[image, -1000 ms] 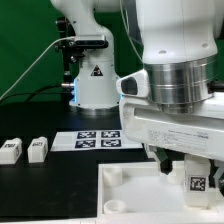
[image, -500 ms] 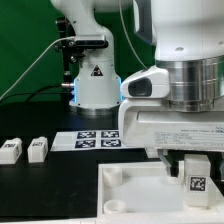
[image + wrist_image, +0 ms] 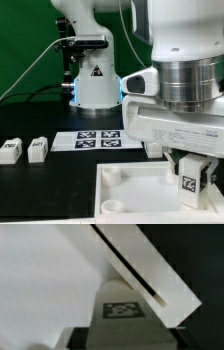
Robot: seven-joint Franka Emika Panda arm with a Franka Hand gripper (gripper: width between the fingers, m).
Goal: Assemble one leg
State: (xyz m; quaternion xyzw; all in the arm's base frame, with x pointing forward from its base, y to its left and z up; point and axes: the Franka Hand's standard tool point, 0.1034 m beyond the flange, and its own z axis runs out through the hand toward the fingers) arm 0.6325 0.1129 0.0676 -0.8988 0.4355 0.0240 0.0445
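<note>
My gripper (image 3: pixel 191 180) is shut on a white leg (image 3: pixel 189 181) with a black-and-white tag. It holds the leg upright over the right part of the large flat white panel (image 3: pixel 130 190) at the front. In the wrist view the held leg (image 3: pixel 126 308) fills the middle, tag facing the camera, between the dark fingers (image 3: pixel 82 338), with the panel (image 3: pixel 40 274) below and its edge running diagonally. Two more legs (image 3: pixel 11 151) (image 3: pixel 38 149) lie on the black table at the exterior view's left.
The marker board (image 3: pixel 98 139) lies flat behind the panel. The arm's white base (image 3: pixel 95 80) stands behind it. The panel has a round socket (image 3: pixel 112 176) near its left corner. A green backdrop closes the back.
The gripper has closed on the leg over the panel. The two loose legs have not moved.
</note>
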